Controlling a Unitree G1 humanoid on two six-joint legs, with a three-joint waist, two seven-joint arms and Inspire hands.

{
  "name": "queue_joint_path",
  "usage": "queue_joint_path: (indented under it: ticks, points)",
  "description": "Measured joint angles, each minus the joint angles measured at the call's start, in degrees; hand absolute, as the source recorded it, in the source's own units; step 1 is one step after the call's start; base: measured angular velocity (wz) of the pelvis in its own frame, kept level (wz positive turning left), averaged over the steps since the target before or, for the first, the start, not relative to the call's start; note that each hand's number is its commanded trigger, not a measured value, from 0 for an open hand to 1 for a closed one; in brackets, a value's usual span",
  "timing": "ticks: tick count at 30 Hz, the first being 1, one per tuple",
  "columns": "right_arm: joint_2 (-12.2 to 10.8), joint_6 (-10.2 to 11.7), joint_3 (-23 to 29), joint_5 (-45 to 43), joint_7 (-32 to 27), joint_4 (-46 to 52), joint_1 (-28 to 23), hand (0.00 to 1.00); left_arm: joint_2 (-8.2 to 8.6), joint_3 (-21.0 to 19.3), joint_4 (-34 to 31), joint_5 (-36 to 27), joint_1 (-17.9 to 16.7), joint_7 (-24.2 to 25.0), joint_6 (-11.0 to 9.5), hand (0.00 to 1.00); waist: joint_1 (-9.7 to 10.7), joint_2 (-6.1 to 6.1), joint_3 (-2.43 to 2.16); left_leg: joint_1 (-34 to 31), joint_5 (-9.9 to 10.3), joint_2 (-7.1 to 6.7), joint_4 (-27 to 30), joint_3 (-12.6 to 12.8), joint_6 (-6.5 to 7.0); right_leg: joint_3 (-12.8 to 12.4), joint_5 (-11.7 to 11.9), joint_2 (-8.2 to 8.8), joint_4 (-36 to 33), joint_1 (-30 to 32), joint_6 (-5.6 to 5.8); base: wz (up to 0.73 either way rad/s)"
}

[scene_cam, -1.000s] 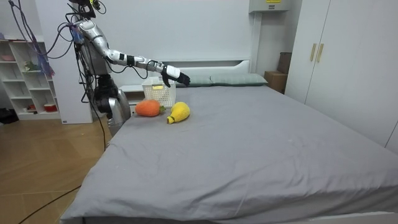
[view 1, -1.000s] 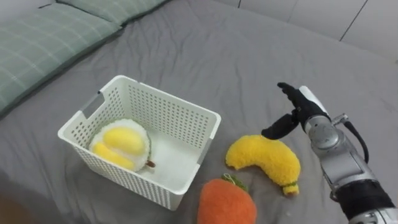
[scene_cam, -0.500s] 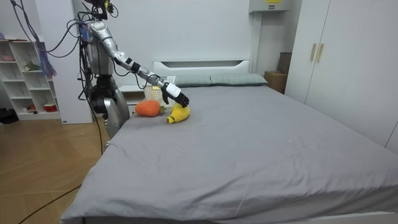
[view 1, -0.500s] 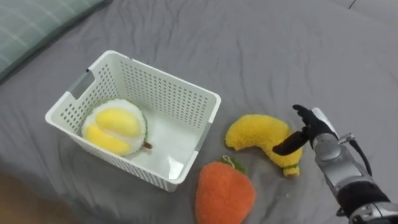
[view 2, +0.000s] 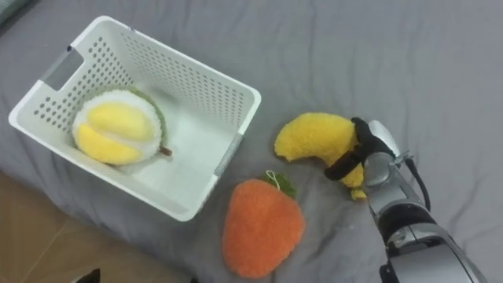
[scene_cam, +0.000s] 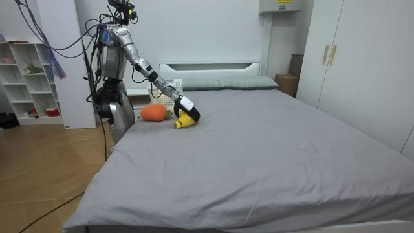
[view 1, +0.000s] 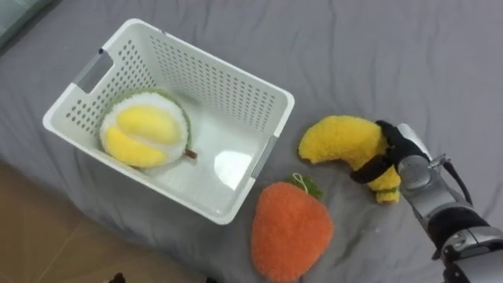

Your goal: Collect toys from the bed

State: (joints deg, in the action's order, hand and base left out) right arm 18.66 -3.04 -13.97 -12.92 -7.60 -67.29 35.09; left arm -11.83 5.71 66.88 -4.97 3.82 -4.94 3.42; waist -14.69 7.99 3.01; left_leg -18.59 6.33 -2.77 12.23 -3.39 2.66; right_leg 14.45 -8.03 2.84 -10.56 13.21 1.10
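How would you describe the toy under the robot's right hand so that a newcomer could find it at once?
On the grey bed, look just right of the white perforated plastic basket. There lies a plush banana, the robot's right hand curled round one end. Unlike the round orange plush fruit beside it, it is yellow and crescent-shaped.

Stuff you can't really make out here
The right hand (view 1: 393,153) has its fingers (view 1: 368,170) curled round the banana toy (view 1: 338,140), so the strip of plush under them and the palm are hidden, and the forearm runs off the near right edge. In the room view the basket (scene_cam: 163,98) is a tiny white patch partly behind the arm, contents hidden.
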Motion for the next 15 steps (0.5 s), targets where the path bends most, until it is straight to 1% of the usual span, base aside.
queue_joint_path:
  ticks: [5,6,9,12,15]
  points:
    - [0.5,0.0,-0.4,1.8,-1.3,0.0,0.6,1.0,-0.16,0.0,0.0,0.0,0.0,0.1,-0.5,0.0,-0.1,-0.08,0.05,-0.9,0.0,0.06,0.0,0.0,0.0,0.1,0.0,-0.09,0.1,0.9,-0.02,0.0]
    - [0.9,0.0,-0.6,1.9,-1.6,-0.2,0.8,1.0,-0.17,0.1,0.3,0.0,0.0,0.1,-0.5,0.0,-0.1,-0.19,0.14,-1.0,0.0,0.04,0.0,0.0,0.0,0.3,0.0,-0.08,0.1,1.0,-0.05,0.0]
    - [1.6,0.0,-0.6,1.8,-1.7,-0.5,0.9,1.0,-0.55,0.1,1.3,0.0,-0.1,0.1,-0.5,0.0,-0.4,-0.23,0.16,-1.0,0.0,0.05,0.0,0.0,0.0,0.6,-0.1,-0.07,0.1,0.8,-0.09,0.0]
    - [1.6,0.0,-0.6,1.6,-1.8,-1.5,0.9,1.0,-0.84,0.1,1.6,0.0,-0.4,0.1,-0.5,0.0,-1.1,-0.32,0.21,-1.0,0.0,0.03,0.0,-0.1,0.0,0.6,-0.1,-0.07,0.1,0.8,-0.09,0.0]
    - [1.6,-0.1,-0.6,1.6,-1.7,-2.0,0.9,1.0,-0.93,0.1,1.6,-0.1,-1.2,0.2,-0.4,0.0,-1.3,-0.44,0.24,-0.9,0.0,0.02,0.0,-0.2,0.0,1.0,-0.1,-0.05,0.0,0.6,-0.1,0.06]
